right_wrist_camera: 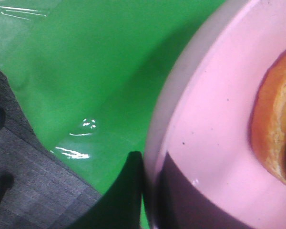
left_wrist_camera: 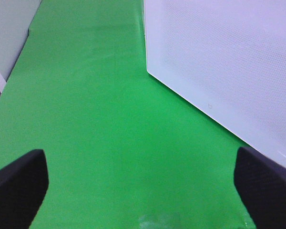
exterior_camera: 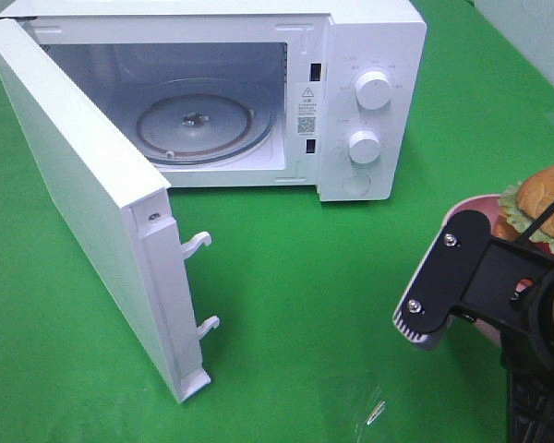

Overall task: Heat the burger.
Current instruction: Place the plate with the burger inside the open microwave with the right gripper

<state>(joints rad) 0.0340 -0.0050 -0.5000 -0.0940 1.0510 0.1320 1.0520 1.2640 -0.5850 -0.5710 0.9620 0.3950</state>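
Note:
The burger has a golden-brown bun and green lettuce. It sits on a pink plate at the right edge of the table. My right gripper is shut on the plate's near rim. In the right wrist view one dark finger lies under the rim and one on top, so the right gripper pinches the pink plate, and the burger shows at the side. My left gripper stands open over bare green cloth, beside the outer face of the microwave door; it is out of the exterior high view.
The white microwave stands at the back with its door swung wide to the left. Its glass turntable is bare. Green cloth covers the table between the microwave and the plate. A scrap of clear film lies near the front edge.

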